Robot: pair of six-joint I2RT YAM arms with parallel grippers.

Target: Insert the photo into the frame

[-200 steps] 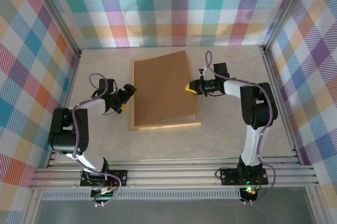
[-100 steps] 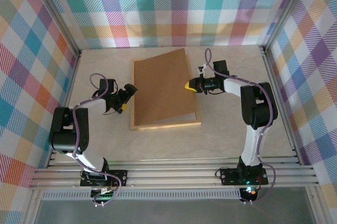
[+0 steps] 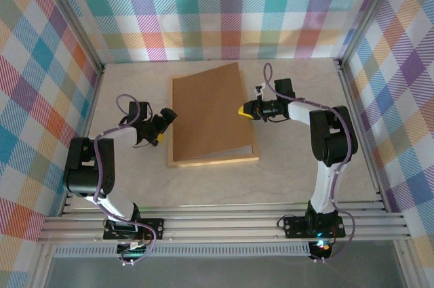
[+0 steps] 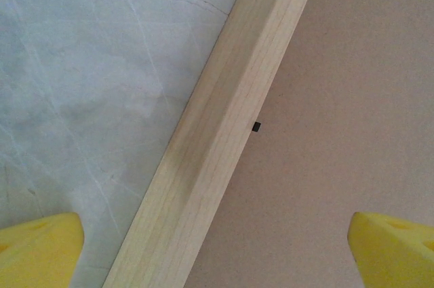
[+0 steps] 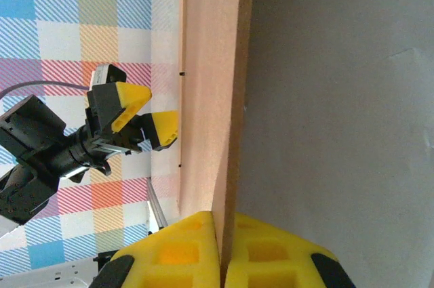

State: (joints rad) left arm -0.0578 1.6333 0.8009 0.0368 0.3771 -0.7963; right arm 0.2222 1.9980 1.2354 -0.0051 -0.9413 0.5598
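Wood of a pale gold marks the frame (image 3: 213, 160), which lies flat on the grey table (image 3: 291, 159) between the two arms, its near rail showing full length in the top view. Over it sits a brown backing board (image 3: 207, 112), tilted: the left edge is down along the frame's left side, the right edge is raised, and a pale gap opens under the near right corner.

The right gripper (image 3: 241, 110) is at that raised edge, about midway along it. In its wrist view the yellow fingers (image 5: 176, 257) are clenched on the thin edge of the backing board (image 5: 210, 98), one on each face, with the table (image 5: 339, 98) to the right of the board.

The left gripper (image 3: 165, 125) hovers just beside the frame's left rail, jaws spread wide and grasping nothing. Its wrist view looks straight down on the rail of the frame (image 4: 217, 132) running diagonally, table (image 4: 81, 64) on one side and backing board (image 4: 339, 98) on the other. One yellow fingertip (image 4: 37, 247) is over the table, the other over the board. A small black tab (image 4: 256, 126) sits where board meets rail.

The right wrist view also catches the left gripper (image 5: 146, 115) beyond the board, fingers apart, against the checked wall (image 5: 68, 3)
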